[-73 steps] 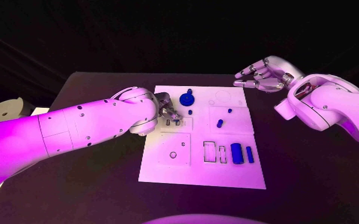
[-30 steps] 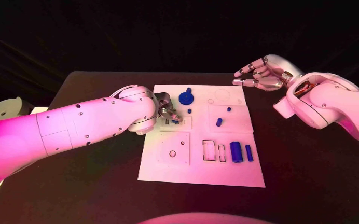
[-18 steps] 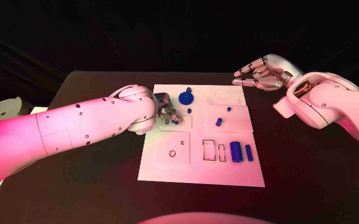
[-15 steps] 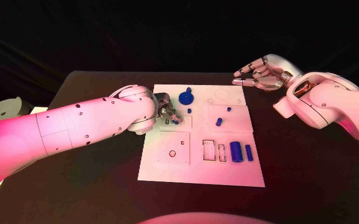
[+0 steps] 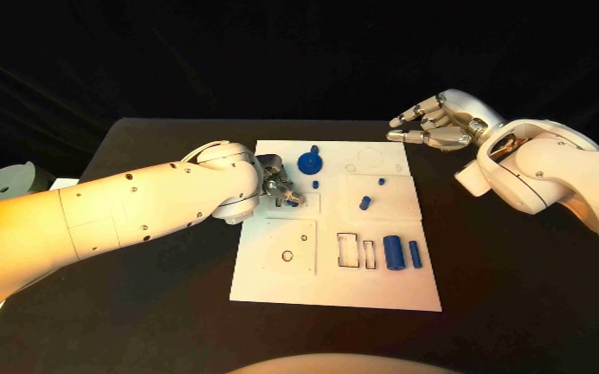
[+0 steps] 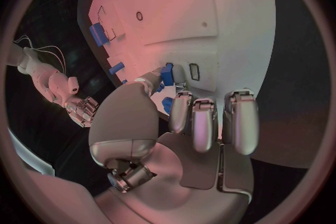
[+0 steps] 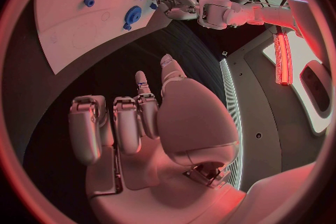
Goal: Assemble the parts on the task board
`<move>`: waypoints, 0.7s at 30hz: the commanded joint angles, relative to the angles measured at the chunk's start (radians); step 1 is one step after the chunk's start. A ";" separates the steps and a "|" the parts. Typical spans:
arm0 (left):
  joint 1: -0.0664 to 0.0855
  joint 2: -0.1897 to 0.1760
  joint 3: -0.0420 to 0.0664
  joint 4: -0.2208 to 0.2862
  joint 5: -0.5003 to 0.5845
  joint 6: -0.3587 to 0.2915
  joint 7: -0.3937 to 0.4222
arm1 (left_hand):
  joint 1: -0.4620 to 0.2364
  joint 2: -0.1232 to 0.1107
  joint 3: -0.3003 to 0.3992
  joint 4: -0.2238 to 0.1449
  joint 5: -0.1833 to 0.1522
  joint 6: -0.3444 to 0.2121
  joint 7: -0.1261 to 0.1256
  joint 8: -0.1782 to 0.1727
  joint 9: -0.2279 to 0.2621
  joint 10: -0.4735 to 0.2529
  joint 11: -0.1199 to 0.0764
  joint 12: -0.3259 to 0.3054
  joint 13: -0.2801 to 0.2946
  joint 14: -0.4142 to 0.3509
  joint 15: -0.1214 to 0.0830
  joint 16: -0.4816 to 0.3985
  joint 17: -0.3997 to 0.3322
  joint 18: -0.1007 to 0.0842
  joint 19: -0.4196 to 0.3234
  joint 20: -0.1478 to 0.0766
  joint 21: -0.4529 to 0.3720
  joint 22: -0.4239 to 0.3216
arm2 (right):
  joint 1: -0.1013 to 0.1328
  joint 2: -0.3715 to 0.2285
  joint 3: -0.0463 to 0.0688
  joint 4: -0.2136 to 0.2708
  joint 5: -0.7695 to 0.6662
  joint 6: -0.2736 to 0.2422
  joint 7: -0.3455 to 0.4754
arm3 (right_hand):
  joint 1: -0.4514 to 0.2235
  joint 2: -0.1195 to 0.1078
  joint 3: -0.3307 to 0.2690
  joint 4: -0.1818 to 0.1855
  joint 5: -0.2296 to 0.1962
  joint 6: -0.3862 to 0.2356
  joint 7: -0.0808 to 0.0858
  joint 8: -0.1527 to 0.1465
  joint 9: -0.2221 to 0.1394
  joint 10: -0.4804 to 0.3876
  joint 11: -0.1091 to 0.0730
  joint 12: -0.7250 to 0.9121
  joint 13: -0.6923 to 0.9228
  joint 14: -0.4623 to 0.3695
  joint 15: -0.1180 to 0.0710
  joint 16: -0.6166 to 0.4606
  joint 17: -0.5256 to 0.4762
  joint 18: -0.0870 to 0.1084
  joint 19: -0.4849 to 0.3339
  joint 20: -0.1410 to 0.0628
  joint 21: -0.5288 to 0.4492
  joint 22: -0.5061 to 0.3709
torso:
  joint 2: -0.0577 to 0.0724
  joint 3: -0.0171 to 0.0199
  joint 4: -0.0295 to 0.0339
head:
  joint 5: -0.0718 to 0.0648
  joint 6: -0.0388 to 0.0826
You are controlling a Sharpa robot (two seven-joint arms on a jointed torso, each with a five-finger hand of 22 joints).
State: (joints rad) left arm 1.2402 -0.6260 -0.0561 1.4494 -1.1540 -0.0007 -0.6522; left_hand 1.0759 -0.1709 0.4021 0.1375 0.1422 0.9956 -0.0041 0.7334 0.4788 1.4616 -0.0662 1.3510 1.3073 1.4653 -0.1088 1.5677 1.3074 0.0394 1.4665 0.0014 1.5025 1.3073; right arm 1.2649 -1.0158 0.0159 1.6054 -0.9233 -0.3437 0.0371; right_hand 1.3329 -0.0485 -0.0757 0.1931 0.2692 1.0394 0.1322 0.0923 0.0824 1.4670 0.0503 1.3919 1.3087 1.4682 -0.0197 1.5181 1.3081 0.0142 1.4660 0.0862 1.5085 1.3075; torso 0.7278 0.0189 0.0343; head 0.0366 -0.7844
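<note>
The peg (image 6: 167, 74) I'm working with looks like small hard plastic: light, stiff, smooth enough to slip, so I'd judge a fingertip pinch across its short sides the only sensible hold. My left hand (image 5: 280, 187) has it that way, pinched between thumb and a fingertip over the slots (image 6: 194, 71) at about 10 o'clock on the board (image 5: 281, 283); the other fingers are curled in above it. It's a short blue block, its edges too small to read.

My right hand (image 5: 431, 129) hangs off the board's 1 o'clock corner, holding nothing, fingers half curled and apart.

Loose parts lie well apart on the board: a blue gear (image 5: 310, 164) at 12 o'clock, a small pin (image 5: 366, 203) near centre, a thick cylinder (image 5: 395, 253) and a thin bar (image 5: 415, 254) side by side at 4 o'clock, beside two empty rectangular pockets (image 5: 358, 254).
</note>
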 commanded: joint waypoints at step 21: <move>-0.005 0.002 -0.003 -0.008 0.001 0.017 -0.010 | 0.005 0.020 -0.152 0.114 0.006 0.009 0.003 0.009 -0.026 0.009 0.001 0.006 0.027 0.106 -0.006 0.003 0.263 -0.016 0.062 -0.006 0.005 0.175 | -0.001 0.000 0.000 0.003 -0.008 0.011 0.005 | -0.008 -0.002 -0.006 0.001 0.007 -0.008 -0.002 0.004 0.002 0.028 -0.004 -0.005 0.178 0.081 -0.007 -0.006 0.172 0.013 0.044 -0.006 -0.007 0.152 | 0.000 -0.0001 -0.0004 | -0.001 0.003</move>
State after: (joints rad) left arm 1.2394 -0.6249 -0.0565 1.4447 -1.1561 0.0016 -0.6532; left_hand 1.0789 -0.1552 0.2550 0.2523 0.1422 1.0044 -0.0056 0.7427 0.4533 1.4615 -0.0661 1.3510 1.3081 1.4652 -0.1088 1.5677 1.3073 0.0394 1.4665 0.0013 1.5025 1.3080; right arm 1.2649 -1.0163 0.0159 1.6068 -0.9233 -0.3437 0.0373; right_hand 1.3330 -0.0485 -0.0756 0.1930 0.2692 1.0394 0.1322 0.0923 0.0824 1.4670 0.0503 1.3919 1.3087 1.4683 -0.0197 1.5181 1.3078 0.0142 1.4660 0.0862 1.5085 1.3073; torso 0.7273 0.0190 0.0341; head 0.0359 -0.7828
